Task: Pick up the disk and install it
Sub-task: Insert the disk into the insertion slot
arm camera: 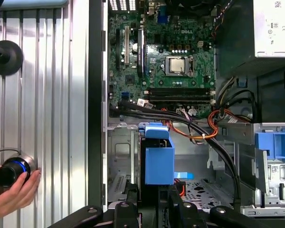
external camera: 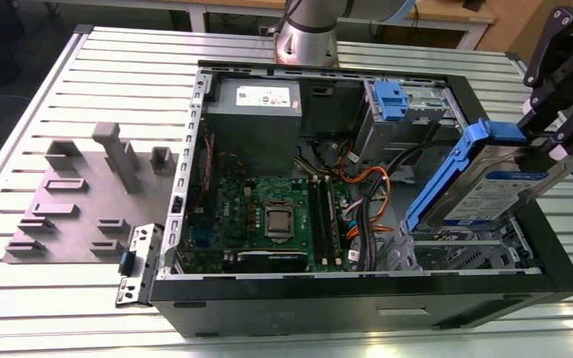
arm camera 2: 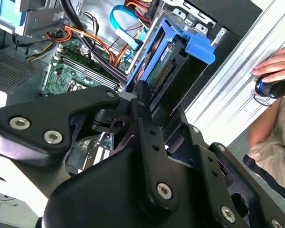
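Observation:
The disk (external camera: 486, 186), a silver-grey drive with a white-and-blue label in a blue plastic carrier, hangs tilted above the front corner of the open computer case (external camera: 366, 298) at the exterior view's right. My black gripper (external camera: 553, 153) is shut on its upper end. Below the disk's lower end lies the metal drive bay (external camera: 465, 250). In the first wrist view the disk (arm camera: 159, 159) stands edge-on between my fingers (arm camera: 128, 211), over the bay floor. The second wrist view shows the disk (arm camera 2: 173, 61) and its connector side beyond the gripper's linkage.
Inside the case are the motherboard (external camera: 266, 212), the grey power supply box (external camera: 257, 104), orange and black cables (external camera: 366, 186) beside the bay, and a lone blue bracket (external camera: 391, 101). A grey fixture (external camera: 77, 194) stands on the slatted table. A person's hand (arm camera: 12, 192) rests on a knob beside the case.

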Controlling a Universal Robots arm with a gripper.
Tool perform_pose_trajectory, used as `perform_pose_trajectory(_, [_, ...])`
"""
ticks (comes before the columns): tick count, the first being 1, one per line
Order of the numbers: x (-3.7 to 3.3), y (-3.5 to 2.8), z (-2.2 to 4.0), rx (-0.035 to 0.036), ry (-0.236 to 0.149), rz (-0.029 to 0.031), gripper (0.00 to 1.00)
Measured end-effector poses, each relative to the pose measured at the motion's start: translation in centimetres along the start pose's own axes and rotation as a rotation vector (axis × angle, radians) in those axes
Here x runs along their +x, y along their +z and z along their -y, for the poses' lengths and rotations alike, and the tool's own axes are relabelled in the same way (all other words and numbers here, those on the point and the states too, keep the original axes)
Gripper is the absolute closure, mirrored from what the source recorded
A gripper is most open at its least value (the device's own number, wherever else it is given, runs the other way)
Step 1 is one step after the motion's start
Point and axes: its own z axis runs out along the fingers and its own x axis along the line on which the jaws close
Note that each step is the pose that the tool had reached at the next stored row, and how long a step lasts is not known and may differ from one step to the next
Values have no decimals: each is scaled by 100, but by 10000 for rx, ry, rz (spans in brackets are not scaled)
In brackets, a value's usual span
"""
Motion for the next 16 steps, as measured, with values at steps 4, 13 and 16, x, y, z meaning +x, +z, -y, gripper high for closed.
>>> perform_pose_trajectory(4, [0,3,25,0,-3,1,65])
perform_pose_trajectory(13, [3,24,29,-1,-74,-5,65])
perform_pose_trajectory(16, [8,31,29,-1,-75,0,65])
